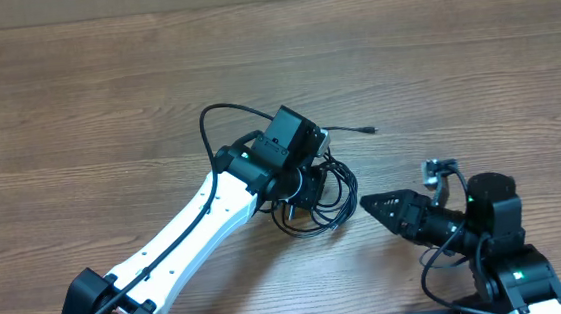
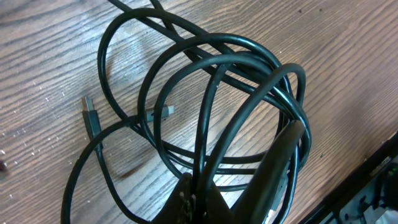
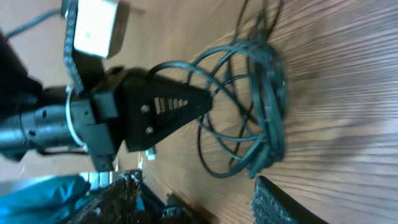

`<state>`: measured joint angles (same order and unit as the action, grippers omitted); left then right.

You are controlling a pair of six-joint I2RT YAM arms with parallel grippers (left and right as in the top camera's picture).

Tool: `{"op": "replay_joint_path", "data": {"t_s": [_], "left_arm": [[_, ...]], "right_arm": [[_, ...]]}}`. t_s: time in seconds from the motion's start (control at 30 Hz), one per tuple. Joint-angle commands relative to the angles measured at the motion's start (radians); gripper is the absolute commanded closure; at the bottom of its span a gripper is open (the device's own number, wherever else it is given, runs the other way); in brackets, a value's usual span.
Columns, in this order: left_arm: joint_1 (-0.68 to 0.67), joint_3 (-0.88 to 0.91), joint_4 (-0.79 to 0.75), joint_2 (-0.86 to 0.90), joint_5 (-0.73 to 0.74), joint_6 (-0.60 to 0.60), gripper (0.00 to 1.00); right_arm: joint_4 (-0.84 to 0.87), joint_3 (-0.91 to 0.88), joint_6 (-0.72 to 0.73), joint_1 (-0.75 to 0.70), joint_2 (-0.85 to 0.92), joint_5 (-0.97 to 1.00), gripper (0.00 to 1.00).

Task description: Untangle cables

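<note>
The cables [image 1: 325, 192] are thin black cords in a knotted bundle of loops at the table's middle. One plug end [image 1: 370, 130] reaches right and a loop [image 1: 208, 123] arcs left. In the left wrist view the loops [image 2: 205, 93] lie overlapped, with a plug [image 2: 91, 114] on the wood. My left gripper [image 1: 301, 187] points down into the bundle, and its fingers [image 2: 194, 200] are shut on strands of it. My right gripper [image 1: 368, 203] is open and empty, just right of the bundle and apart from it. The right wrist view shows the bundle [image 3: 261, 106] ahead of its lower finger [image 3: 283, 204].
The wooden table [image 1: 105, 91] spreads to the left and back. The left arm's white link [image 1: 191, 229] crosses the front left. The right arm's base [image 1: 515, 269] sits at the front right. The table's front edge [image 3: 177, 202] is close by.
</note>
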<state>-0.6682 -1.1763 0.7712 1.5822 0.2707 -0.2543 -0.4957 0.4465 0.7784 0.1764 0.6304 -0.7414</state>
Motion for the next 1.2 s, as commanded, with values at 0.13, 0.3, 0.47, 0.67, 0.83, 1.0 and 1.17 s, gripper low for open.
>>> {"op": "replay_joint_path", "data": {"t_s": [0.13, 0.3, 0.47, 0.67, 0.83, 1.0, 1.17], "left_arm": [[-0.005, -0.015, 0.011, -0.016, 0.018, 0.085, 0.96], [-0.005, -0.015, 0.016, -0.016, 0.018, 0.105, 0.96], [0.003, -0.015, 0.052, -0.016, 0.015, 0.127, 0.96], [0.066, -0.016, 0.103, -0.017, 0.032, 0.128, 0.96], [0.124, -0.016, 0.099, -0.017, 0.142, 0.129, 0.96], [0.129, -0.016, 0.087, -0.017, 0.15, 0.128, 0.96], [0.129, -0.016, 0.087, -0.017, 0.149, 0.127, 0.96]], "right_arm": [[0.07, -0.014, 0.05, 0.11, 0.023, 0.096, 0.48], [0.166, -0.014, 0.067, 0.18, 0.084, 0.124, 0.48], [0.241, -0.014, 0.069, 0.226, 0.193, 0.135, 0.48], [0.298, -0.014, 0.094, 0.229, 0.308, 0.124, 0.52], [0.381, -0.014, 0.093, 0.229, 0.391, 0.057, 0.53], [0.417, -0.014, 0.093, 0.229, 0.425, 0.036, 0.53], [0.417, -0.014, 0.093, 0.229, 0.425, 0.034, 0.53]]}}
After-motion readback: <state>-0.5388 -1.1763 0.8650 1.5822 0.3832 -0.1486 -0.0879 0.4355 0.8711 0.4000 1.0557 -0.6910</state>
